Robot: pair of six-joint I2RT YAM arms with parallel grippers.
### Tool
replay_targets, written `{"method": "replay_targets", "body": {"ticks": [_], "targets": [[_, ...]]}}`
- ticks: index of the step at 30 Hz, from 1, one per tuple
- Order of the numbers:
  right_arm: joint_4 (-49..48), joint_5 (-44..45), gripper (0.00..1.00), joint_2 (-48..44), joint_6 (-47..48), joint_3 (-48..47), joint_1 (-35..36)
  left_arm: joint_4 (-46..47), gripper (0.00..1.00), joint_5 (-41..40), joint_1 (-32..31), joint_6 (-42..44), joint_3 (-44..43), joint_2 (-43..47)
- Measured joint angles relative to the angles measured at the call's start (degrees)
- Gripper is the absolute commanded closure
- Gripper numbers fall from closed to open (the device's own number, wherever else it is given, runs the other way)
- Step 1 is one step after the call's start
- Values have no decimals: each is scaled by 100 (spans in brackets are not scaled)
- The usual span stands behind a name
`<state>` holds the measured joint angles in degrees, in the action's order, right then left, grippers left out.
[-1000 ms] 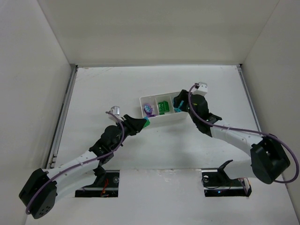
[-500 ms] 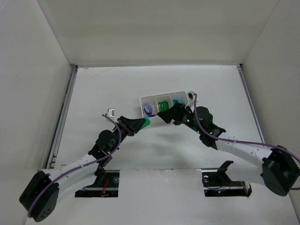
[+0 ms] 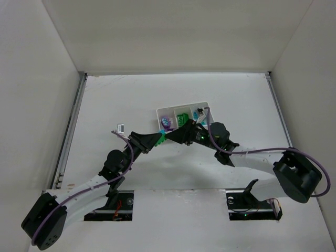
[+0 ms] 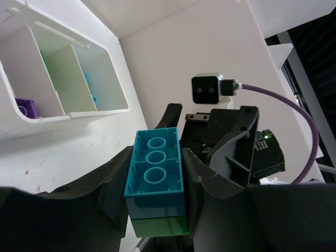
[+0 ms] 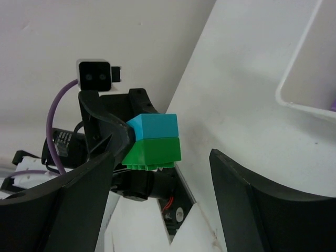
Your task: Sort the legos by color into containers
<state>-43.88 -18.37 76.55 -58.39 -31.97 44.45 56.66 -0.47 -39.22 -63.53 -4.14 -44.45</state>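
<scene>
While the left pincer (image 4: 155, 181) holds a stack of two plastic bricks clamped by its sides, the coming move turns on how that stack lies from the right pincer (image 3: 176, 138). The stack is one teal plastic brick (image 4: 156, 173) pressed onto one green plastic brick (image 4: 160, 227). It is held off the white surface (image 3: 121, 100), just in front of the white rectangular plastic tray (image 3: 173, 108).

The stack's long axis runs out along the left fingers, and its free end points at the right pincer. The right wrist view shows that end face straight ahead, teal above green. The right pincer's fingers are spread wide to either side of it and grip nothing. The two pincers are nose to nose; the right one is near the stack, but contact cannot be confirmed.

Judgement: the two colours must be pulled apart before either can be sorted.

Count:
- Two arms.
- One tray with three compartments.
- One stack of two bricks.
- Purple bricks (image 3: 166, 122), green bricks (image 3: 182, 118) and teal bricks (image 3: 198, 113) lie in separate compartments. The number in each cannot be resolved.
</scene>
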Motion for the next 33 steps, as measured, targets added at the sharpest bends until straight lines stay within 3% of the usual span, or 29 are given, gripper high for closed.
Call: {"method": "replay_targets", "body": {"ticks": [18,33], "targets": [[-1574,-612,58,1137,-966,0,46,190,75,17,0,-179,81,-133],[-1838,-850,63,1008,-1104,348,-116,214,75,791,404,-195,74,-205]]}}
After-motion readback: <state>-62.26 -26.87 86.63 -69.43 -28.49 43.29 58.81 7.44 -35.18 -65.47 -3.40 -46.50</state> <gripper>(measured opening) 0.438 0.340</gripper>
